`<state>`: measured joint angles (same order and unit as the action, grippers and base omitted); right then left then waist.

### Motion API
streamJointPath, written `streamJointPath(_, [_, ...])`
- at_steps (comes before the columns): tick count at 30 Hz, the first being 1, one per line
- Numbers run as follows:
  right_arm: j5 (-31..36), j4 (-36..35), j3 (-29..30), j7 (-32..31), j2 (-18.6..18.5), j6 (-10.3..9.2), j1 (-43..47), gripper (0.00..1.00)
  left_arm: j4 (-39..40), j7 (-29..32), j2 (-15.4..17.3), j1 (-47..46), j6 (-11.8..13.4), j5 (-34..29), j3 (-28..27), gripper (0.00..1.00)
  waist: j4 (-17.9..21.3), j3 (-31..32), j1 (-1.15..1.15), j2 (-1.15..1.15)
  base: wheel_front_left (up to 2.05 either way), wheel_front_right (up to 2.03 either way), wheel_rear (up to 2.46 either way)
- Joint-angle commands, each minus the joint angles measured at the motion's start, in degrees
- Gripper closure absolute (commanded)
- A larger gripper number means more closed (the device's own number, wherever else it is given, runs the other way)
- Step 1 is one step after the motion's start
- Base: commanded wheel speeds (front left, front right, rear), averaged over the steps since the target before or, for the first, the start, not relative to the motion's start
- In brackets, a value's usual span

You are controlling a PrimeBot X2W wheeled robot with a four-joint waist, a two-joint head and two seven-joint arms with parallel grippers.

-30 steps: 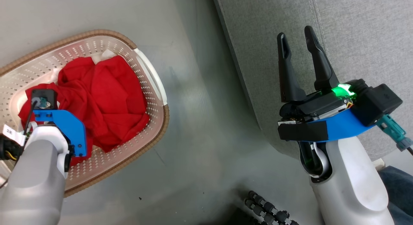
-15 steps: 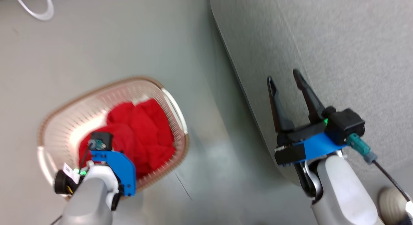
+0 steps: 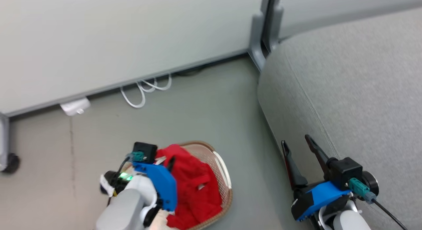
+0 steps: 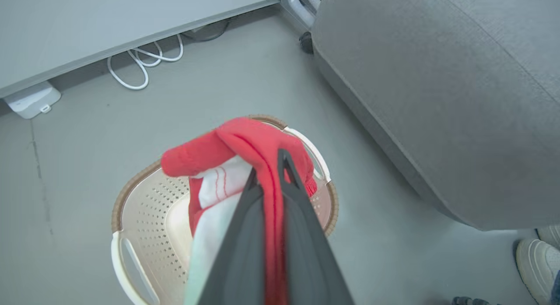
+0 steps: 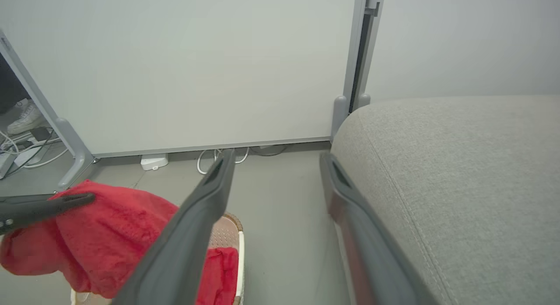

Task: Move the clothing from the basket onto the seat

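- Head view: the whole picture had shifted from a second ago. The camera had tilted up, bringing in the wall foot and a white cable (image 3: 145, 91). This was no move of the things.
- My left gripper (image 3: 169, 164), a second ago low in the basket (image 3: 225, 177), had come up with the red garment (image 3: 194, 187) bunched at its fingers. The cloth hung over the basket, not yet clear of it. The seat (image 3: 346, 91) lay bare to the right, and my right gripper (image 3: 296, 142) was just beside its edge.
- Left wrist view: the left gripper (image 4: 267, 165) was clamped tight on a fold of the red garment (image 4: 245, 138), with white trim showing. The basket floor (image 4: 153, 208) was below it.
- Right wrist view: the right gripper (image 5: 275, 156) was spread wide, holding nothing.
- Red showed low in the basket (image 5: 218, 261). I could not tell whether it was a trailing end or a second garment.
- Judgement: the lift looked secured, and the carry across to the seat remained.
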<state>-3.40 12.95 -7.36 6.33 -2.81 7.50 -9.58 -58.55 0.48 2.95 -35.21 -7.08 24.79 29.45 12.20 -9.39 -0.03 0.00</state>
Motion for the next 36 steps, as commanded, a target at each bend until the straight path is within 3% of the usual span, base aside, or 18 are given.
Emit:
streamJointPath(1, [0.7,-0.98,0.05,-0.9,-0.13,-0.02,2.02,0.0,2.74,0.16,-0.03,0.24,-0.11,2.44,2.75,1.0,-6.37,7.64,0.03,0.0,0.0,0.0,0.0])
streamJointPath(7, [0.89,-4.44,-0.28,-3.53,-0.12,-0.02,4.36,0.0,11.27,0.92,0.05,-3.97,0.55,10.18,10.42,1.0,-8.76,9.8,0.03,0.0,0.0,0.0,0.0])
streamJointPath(18, [0.58,-6.8,-0.56,-5.18,-0.13,-0.02,5.91,0.0,21.36,0.9,0.04,-14.42,4.45,20.05,21.4,1.0,-10.91,11.21,0.03,0.0,0.0,0.0,0.0])
streamJointPath(27, [0.28,-7.15,-0.96,-5.34,-0.13,-0.02,5.9,0.0,23.21,-1.31,0.03,-18.94,6.91,24.5,26.88,1.0,-11.1,11.4,0.03,0.0,0.0,0.0,0.0])
streamJointPath(36, [0.44,-6.38,-1.76,-5.57,-0.13,-0.02,6.08,0.0,22.09,-2.72,0.02,-20.01,7.62,27.68,30.49,1.0,-11.59,11.08,0.03,0.0,0.0,0.0,0.0])
